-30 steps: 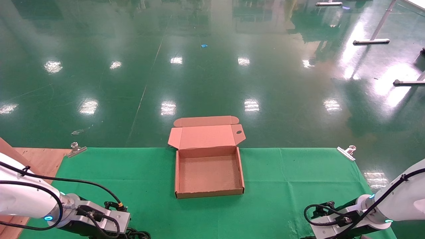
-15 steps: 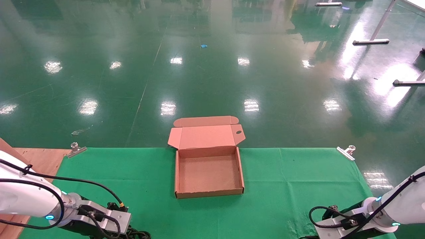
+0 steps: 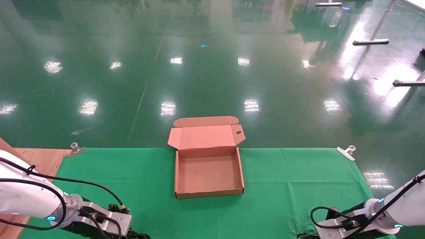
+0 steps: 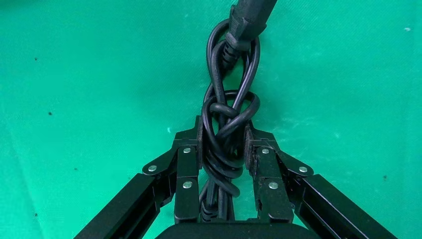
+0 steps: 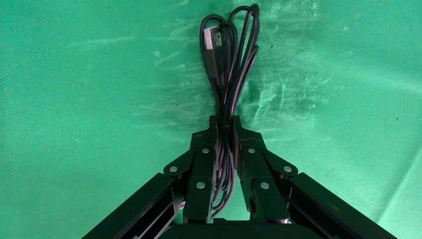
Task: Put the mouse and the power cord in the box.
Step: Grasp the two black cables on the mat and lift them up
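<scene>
The brown cardboard box point(image 3: 209, 193) lies open on the green cloth at the table's far middle, its lid folded back and its inside bare. My left gripper point(image 4: 224, 132) is low over the cloth near the front left, shut on the power cord point(image 4: 230, 107), a knotted bundle of thick black loops with the plug point(image 4: 247, 22) at its far end. Near the front right my right gripper point(image 5: 225, 127) is shut on a bundle of thin black cable point(image 5: 231, 74) ending in a USB plug point(image 5: 213, 40). The mouse body is out of view.
Metal clips point(image 3: 75, 149) point(image 3: 347, 152) pin the cloth point(image 3: 292, 179) at the table's far corners. A wooden board point(image 3: 36, 159) shows at the left edge. Beyond the table lies shiny green floor.
Both wrists have barely moved. The box has not moved.
</scene>
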Robot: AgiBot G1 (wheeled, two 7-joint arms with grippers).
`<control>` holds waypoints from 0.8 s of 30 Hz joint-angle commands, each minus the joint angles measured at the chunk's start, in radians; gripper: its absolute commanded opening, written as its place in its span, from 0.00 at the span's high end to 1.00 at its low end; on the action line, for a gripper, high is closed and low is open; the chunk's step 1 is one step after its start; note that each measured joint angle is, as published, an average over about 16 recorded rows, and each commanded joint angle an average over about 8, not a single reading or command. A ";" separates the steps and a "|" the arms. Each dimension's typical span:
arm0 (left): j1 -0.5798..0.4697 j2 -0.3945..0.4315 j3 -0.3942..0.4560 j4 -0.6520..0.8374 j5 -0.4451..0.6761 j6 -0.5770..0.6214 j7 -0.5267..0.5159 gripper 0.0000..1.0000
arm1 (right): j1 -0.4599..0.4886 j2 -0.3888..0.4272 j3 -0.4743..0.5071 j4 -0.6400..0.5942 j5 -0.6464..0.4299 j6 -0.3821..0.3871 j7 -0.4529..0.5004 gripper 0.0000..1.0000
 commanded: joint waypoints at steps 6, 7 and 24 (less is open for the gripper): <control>-0.027 -0.013 -0.003 0.002 -0.004 0.019 0.007 1.00 | 0.017 0.005 0.007 -0.004 0.010 -0.017 -0.010 1.00; -0.032 -0.015 -0.003 0.001 -0.004 0.023 0.007 1.00 | 0.022 0.006 0.008 -0.004 0.012 -0.023 -0.012 1.00; -0.186 -0.099 0.005 -0.182 0.016 0.164 -0.054 1.00 | 0.214 0.009 0.031 0.091 0.047 -0.198 -0.017 1.00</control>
